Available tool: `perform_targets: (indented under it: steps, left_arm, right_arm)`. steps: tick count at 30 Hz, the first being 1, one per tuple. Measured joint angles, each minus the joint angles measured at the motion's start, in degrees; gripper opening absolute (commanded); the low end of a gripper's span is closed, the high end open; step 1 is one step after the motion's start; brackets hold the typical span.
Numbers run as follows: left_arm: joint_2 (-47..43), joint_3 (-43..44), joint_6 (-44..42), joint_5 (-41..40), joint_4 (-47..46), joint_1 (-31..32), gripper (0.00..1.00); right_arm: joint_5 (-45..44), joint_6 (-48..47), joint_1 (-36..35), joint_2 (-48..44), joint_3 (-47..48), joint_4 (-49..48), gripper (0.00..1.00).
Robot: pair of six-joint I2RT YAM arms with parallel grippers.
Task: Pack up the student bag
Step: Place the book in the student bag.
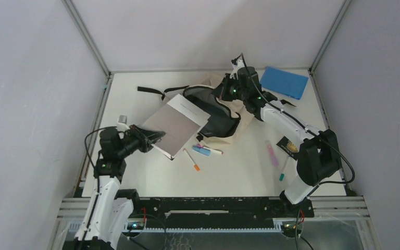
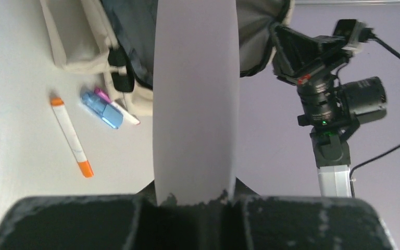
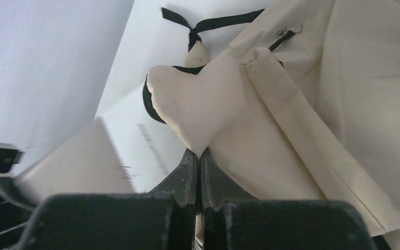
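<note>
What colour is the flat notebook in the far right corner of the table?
Plain bright blue; the notebook shows best in the top view.

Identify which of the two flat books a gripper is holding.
The pale grey book, clamped at one edge by the left gripper. The blue notebook lies flat at the far right, with no gripper on it.

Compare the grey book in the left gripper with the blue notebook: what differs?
Colour: the grey book is pale grey-white, the blue notebook bright blue. State: the grey book is clamped by the left gripper, its far end at the student bag's opening; the blue notebook lies loose on the table beyond it. Both are flat rectangles.
</note>
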State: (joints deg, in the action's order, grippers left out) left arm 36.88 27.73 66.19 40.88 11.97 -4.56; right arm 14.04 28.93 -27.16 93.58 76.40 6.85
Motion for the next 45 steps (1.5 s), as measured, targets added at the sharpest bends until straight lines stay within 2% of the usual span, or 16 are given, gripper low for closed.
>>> perform_targets:
  steps: [9, 18, 27, 36, 38, 45]
  left_arm:
    - [13.0, -2.19, 11.06, -6.14, -12.04, 11.85, 0.0]
    - [29.29, -1.64, 16.26, -8.52, -30.36, 13.25, 0.0]
    - [52.26, 8.98, 18.34, -7.65, -46.64, 14.4, 0.0]
    - [68.08, 19.76, 18.6, -7.52, -54.71, 18.38, 0.0]
    - [71.21, 21.29, 18.93, -7.37, -56.15, 18.69, 0.09]
    - [77.42, 25.22, 18.71, -6.01, -57.24, 19.21, 0.6]
  right_arm:
    - [0.33, 1.99, -3.37, -0.2, 0.04, -3.48, 0.0]
    - [4.44, 2.47, -5.4, -0.26, 0.04, -6.32, 0.0]
    - [11.89, 2.05, -5.22, -0.26, 0.04, -7.32, 0.0]
    - [16.02, 1.25, -4.74, 0.42, 1.75, -5.75, 0.0]
    - [16.46, 1.25, -4.57, 0.66, 1.88, -5.75, 0.0]
    - [17.62, 2.08, -3.87, 2.78, 1.92, -5.88, 0.0]
